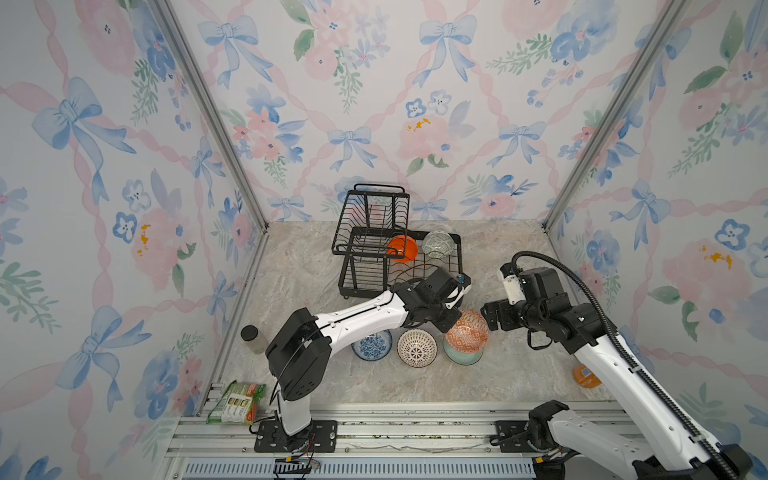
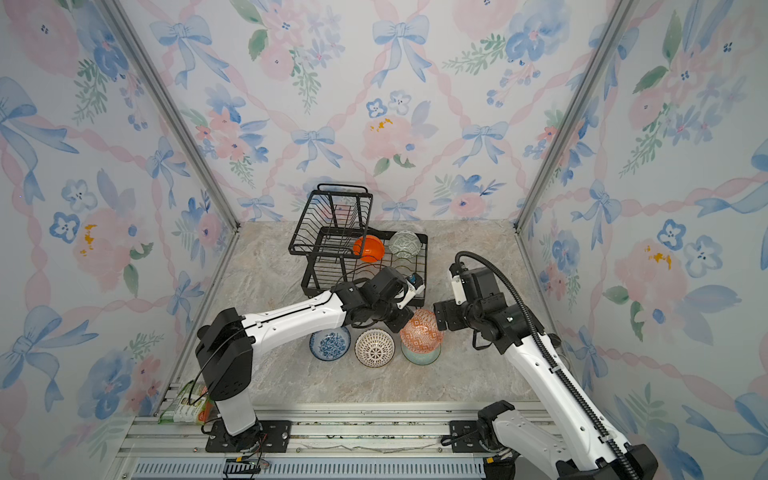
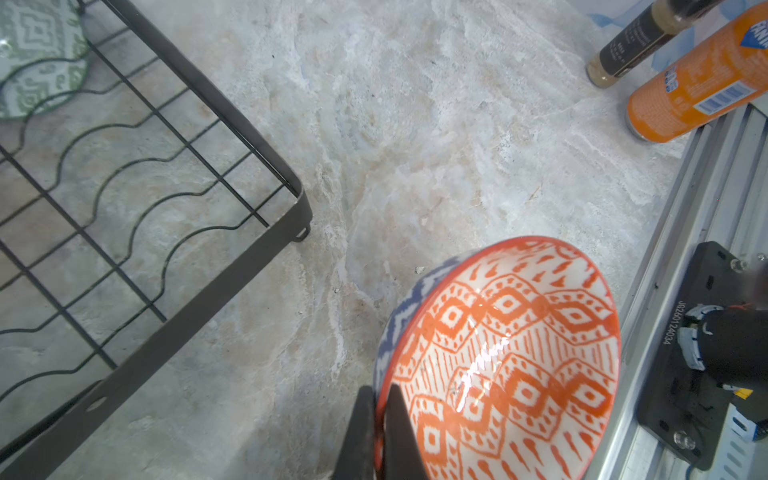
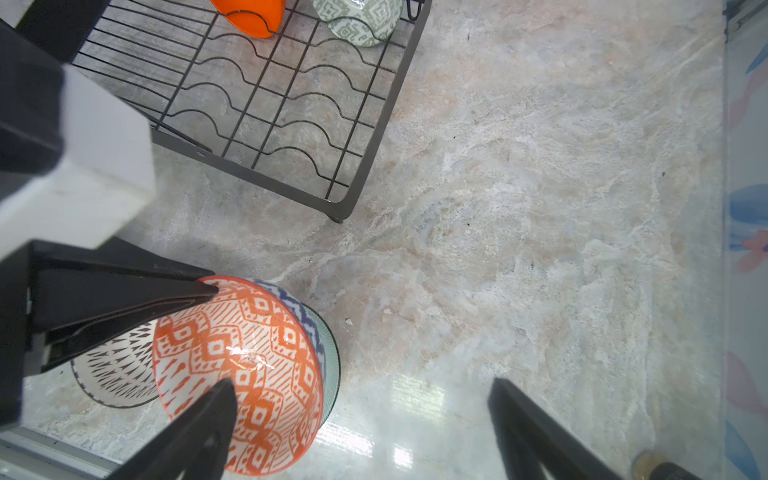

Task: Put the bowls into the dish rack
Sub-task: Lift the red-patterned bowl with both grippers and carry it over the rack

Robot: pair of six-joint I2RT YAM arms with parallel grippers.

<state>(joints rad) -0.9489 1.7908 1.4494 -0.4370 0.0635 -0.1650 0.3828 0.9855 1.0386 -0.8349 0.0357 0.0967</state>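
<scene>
Step in hand: transfer of the third bowl. The left fingers (image 3: pixel 401 424) are closed on the rim of the orange-white patterned bowl (image 1: pixel 467 330), one finger inside and one outside the wall. The bowl is held tilted, directly over the pale mint green bowl (image 1: pixel 461 356). Whether the two bowls touch cannot be told. The right fingers (image 4: pixel 208 419) are spread wide and hold nothing. They stand just beside the held bowl on the side away from the left arm. The dish rack (image 1: pixel 363 290) stands at the back of the worktop (image 1: pixel 519 365). The plain orange bowl (image 1: pixel 402 248) and the grey-green patterned bowl (image 1: pixel 437 244) are already at the far end of its lower tray. The blue-white floral bowl (image 1: pixel 372 344) and the white lattice bowl (image 1: pixel 417 347) sit upright on the worktop, side by side, next to the mint bowl. By this count, two bowls are loaded and four are not. The next move probably calls for one of two actions: carry the held bowl over the near rail of the lower tray and seat it in a free wave slot, or pass it to the waiting right fingers. Either way, the bowl must clear the mint bowl and the rack rail. The held bowl is glazed and glossy, with an orange diamond pattern on white inside, an orange rim and a blue-white zigzag band outside. A glazed wall held by a narrow rim pinch is likely to slip or swing if it is moved abruptly.
</scene>
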